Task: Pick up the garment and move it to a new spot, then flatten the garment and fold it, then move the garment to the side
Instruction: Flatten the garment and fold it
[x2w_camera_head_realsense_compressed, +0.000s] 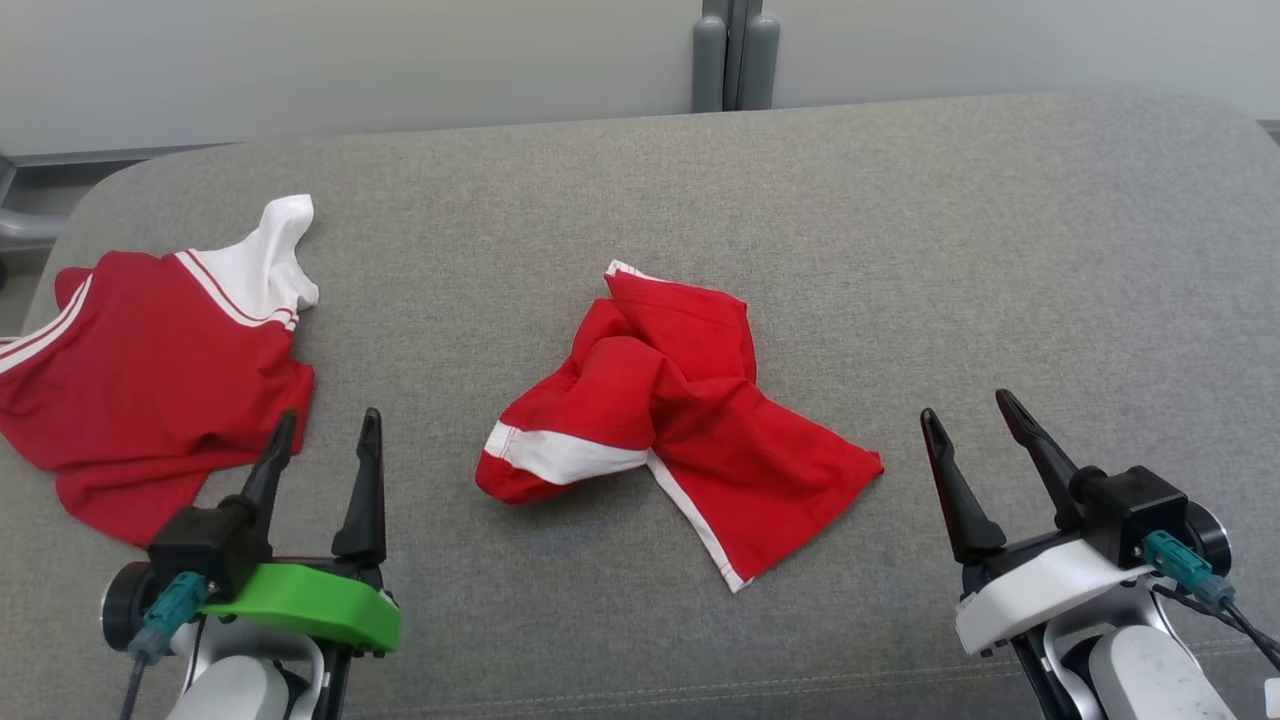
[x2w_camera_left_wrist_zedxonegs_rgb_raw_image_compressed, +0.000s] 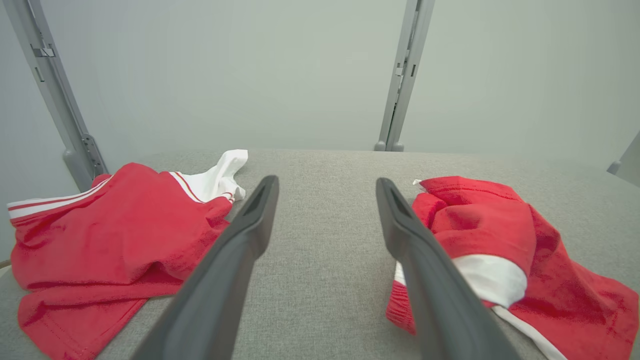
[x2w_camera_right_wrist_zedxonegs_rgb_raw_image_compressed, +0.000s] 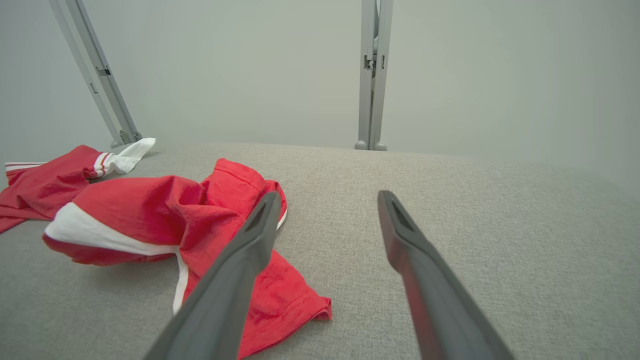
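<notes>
The left gripper (x2w_camera_head_realsense_compressed: 330, 414) is being held with its 2 fingers spread and nothing between them. The right gripper (x2w_camera_head_realsense_compressed: 965, 403) is being held the same way. The garment (x2w_camera_head_realsense_compressed: 670, 410) is lying bunched up in the middle of the cushion (x2w_camera_head_realsense_compressed: 800, 200), between the 2 grippers and touched by neither. The pick-up step is probably just being started. Next, a gripper is likely needing to be lowered onto a raised fold and closed. A shirt (x2w_camera_head_realsense_compressed: 150, 370) is lying apart at the left. Both gaps to the garment are being shown in the head view. How high its folds are standing is being shown better in the wrist views.
</notes>
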